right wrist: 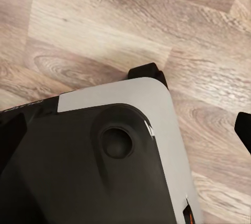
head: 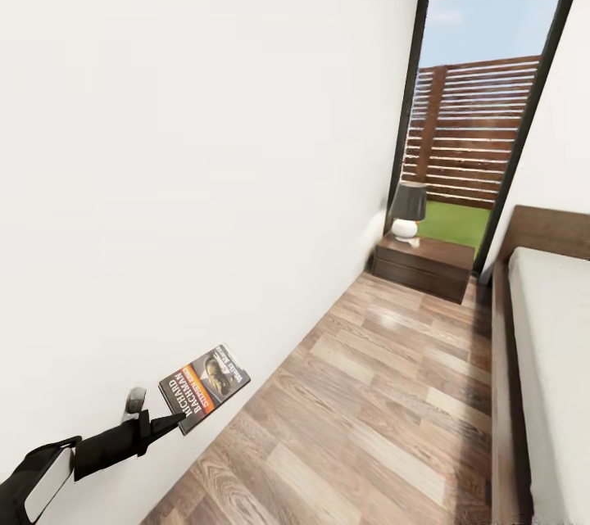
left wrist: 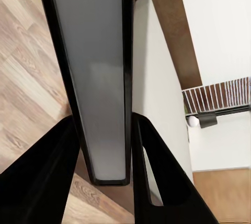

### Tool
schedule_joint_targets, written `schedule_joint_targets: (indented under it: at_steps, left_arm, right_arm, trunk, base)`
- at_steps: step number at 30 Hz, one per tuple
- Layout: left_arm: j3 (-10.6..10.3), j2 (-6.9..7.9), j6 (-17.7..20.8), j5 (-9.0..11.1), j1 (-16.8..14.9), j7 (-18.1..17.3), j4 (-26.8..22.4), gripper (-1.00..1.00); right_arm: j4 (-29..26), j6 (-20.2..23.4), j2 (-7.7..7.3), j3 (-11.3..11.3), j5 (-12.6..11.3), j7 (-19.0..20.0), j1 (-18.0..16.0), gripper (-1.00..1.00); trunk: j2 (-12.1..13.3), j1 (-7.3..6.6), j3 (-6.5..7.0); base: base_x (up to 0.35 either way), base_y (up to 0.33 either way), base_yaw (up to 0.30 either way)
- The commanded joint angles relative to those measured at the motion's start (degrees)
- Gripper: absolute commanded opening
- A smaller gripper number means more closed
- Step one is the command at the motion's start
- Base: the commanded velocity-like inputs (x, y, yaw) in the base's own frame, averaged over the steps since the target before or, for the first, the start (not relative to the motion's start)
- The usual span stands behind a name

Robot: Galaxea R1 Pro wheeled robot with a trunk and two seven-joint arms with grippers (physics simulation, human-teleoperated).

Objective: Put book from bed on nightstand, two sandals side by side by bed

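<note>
Open floor lane between white wall and bed, nightstand with lamp at its end.

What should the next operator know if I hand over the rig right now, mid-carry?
Left gripper: shut on the book, held edge-on between its fingers, out over the floor by the wall.
Right gripper: open or shut cannot be told from the right wrist view.
Nightstand with a lamp stands ahead under the window; the bed runs along the right.
Done: book is off the bed.
Left: set the book on the nightstand, then pair the sandals beside the bed.
</note>
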Motion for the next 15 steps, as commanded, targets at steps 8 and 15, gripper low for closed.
schedule_joint_targets:
  at_steps: [8, 15]
  left_arm:
    - [-0.1, 0.0, 0.2, 0.5, 0.0, -0.2, -0.3, -1.0]
    - [-2.3, -0.11, -1.5, 0.6, 0.0, -0.2, -0.7, -1.0]
  right_arm:
    - [0.2, -0.3, 0.02, 0.5, -0.5, 0.4, -0.1, 1.0]
    - [0.2, -0.3, 0.03, 0.5, -0.5, 0.4, -0.1, 1.0]
  trunk:
    - [0.0, 0.01, -0.06]
    - [0.0, 0.01, -0.06]
  base:
    - [0.089, 0.029, -0.172]
    - [0.036, 0.005, -0.172]
